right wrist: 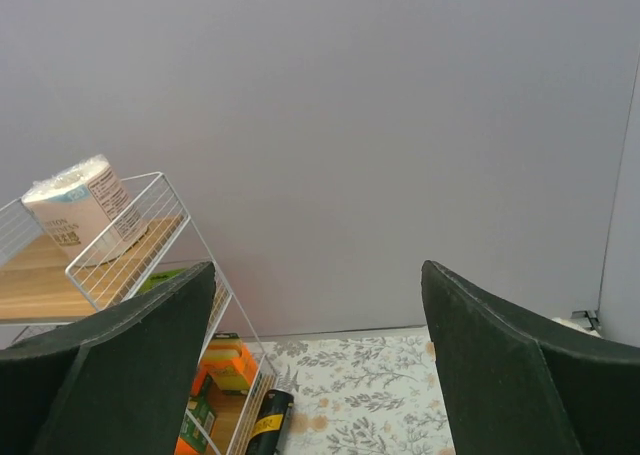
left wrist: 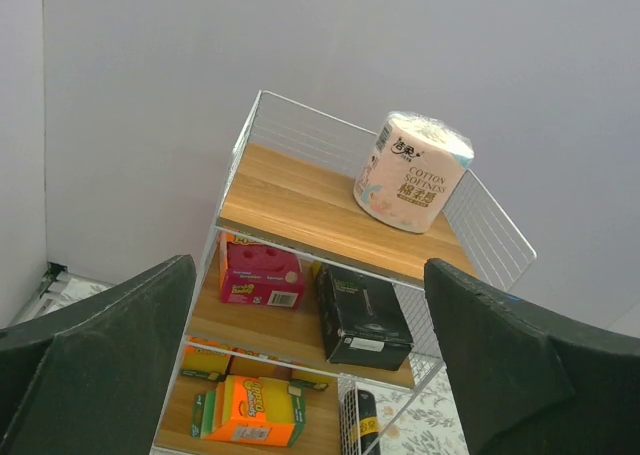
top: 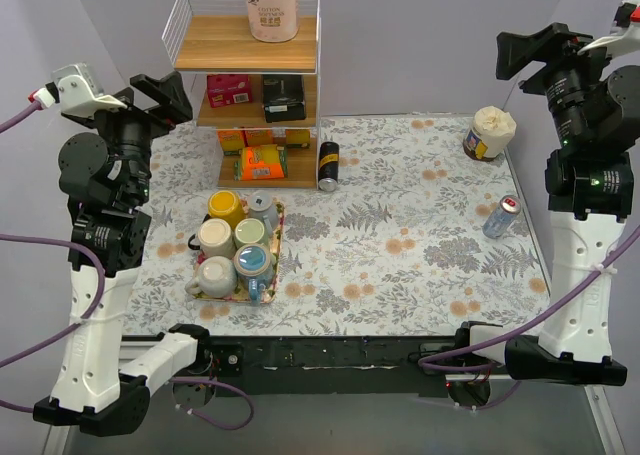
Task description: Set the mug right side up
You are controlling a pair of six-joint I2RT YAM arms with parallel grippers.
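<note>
Well above the mugs (top: pixel 216 238), left tool (top: pixel 172 99) and right tool (top: pixel 513 55) hang open, empty.

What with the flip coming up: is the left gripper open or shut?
Open: in its wrist view, the left gripper's fingers stand wide apart, gripping nothing.

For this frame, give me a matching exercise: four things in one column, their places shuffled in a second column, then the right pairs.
Things
1. toilet paper roll
2. black can
3. yellow mug
4. silver can

Places
A. in the tray
B. right side of the table, near the right arm
C. top shelf of the rack
D. on the table, right beside the rack's bottom shelf

Pairs: 1-C, 2-D, 3-A, 4-B
</note>
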